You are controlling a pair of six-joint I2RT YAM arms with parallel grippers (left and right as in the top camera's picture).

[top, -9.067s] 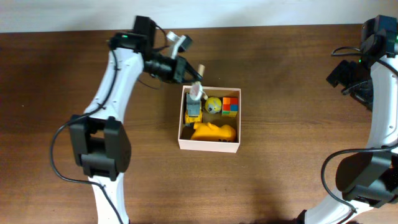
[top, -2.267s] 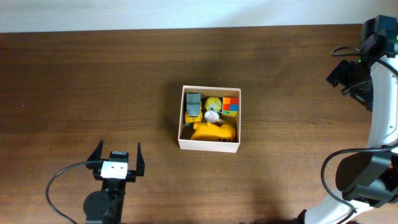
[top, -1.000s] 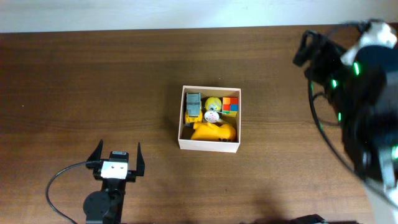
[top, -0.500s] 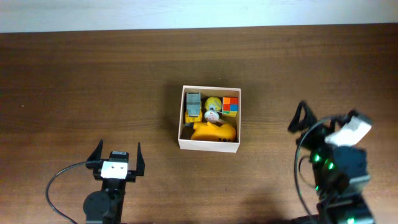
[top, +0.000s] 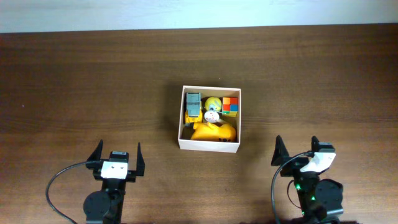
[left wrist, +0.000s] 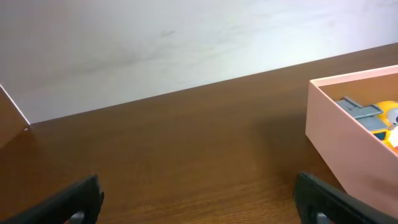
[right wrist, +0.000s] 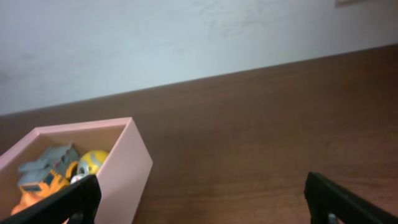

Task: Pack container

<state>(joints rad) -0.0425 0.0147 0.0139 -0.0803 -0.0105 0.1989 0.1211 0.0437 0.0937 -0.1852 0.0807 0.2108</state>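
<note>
The container (top: pixel 208 145), a square pink-walled cardboard box, sits at the middle of the brown table. Inside it lie a grey-and-yellow toy truck (top: pixel 193 107), a yellow ball (top: pixel 214 103), a small white round toy (top: pixel 211 116), a multicoloured cube (top: pixel 231 106) and a yellow-orange toy (top: pixel 214 131). My left gripper (top: pixel 116 154) rests open near the front left, well apart from the box. At the front right my right gripper (top: pixel 296 149) also is open and empty. The container's wall (left wrist: pixel 339 146) shows in the left wrist view, and the same container (right wrist: pixel 127 165) shows at left in the right wrist view.
Bare dark wood table (top: pixel 93 81) surrounds the box on all sides. A pale wall (left wrist: pixel 155 43) runs behind the table's far edge. Black cables loop beside each arm base at the front edge.
The right arm has swung down from the far right corner to the front right and is still moving there with its gripper open. The left arm has moved from the box to the front left and opened its gripper; the box has not moved.
</note>
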